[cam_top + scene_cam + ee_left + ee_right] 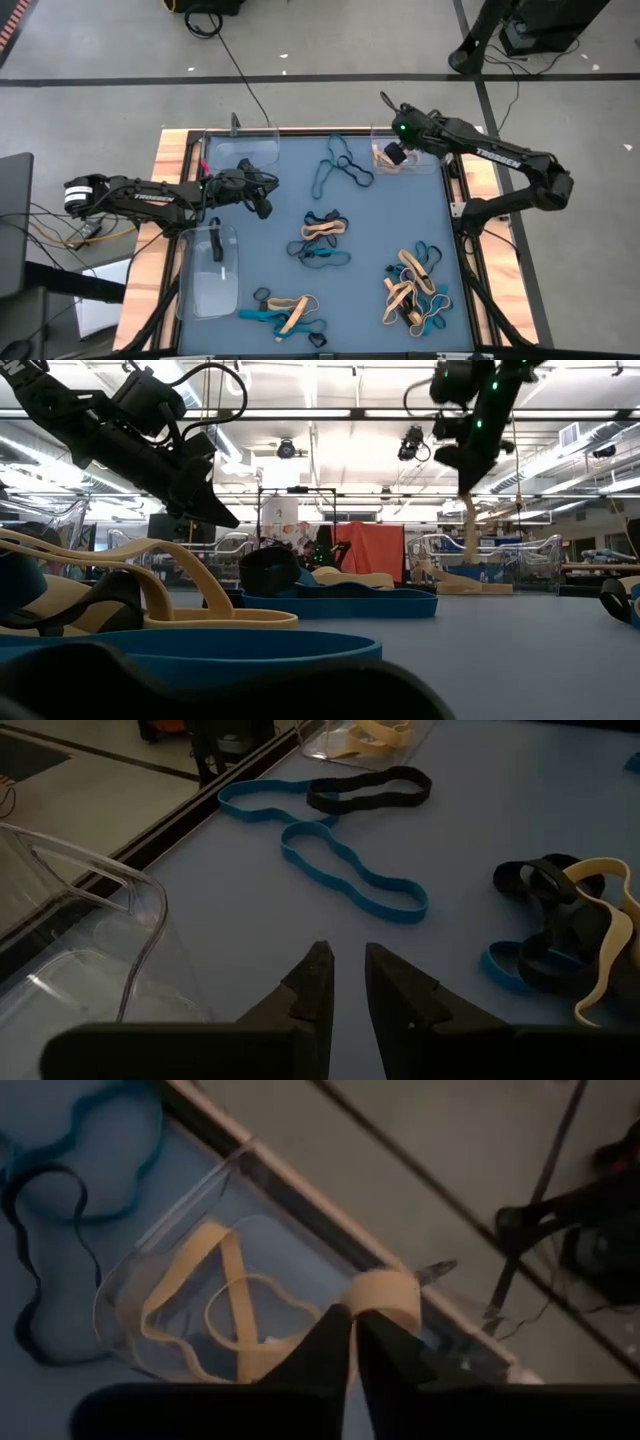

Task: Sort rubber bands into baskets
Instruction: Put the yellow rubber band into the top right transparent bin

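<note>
Over far-right basket [400, 160], right tool [392, 155] pinching tan band [385, 1295]

Over the blue table [380, 215], the right claw [396, 155] hangs above the far-right basket [410, 150], tan band [384, 155] showing inside it. The left claw [262, 205] sits out over the mat just beside the far-left basket [240, 150]. A third basket [210, 270] lies near the left edge with a black band [216, 245] in it. Loose rubber bands everywhere: two teal and one black up top, a mixed cluster [322, 240] in the middle, a pile [415, 290] at near right, another [285, 312] along the near edge.
</note>
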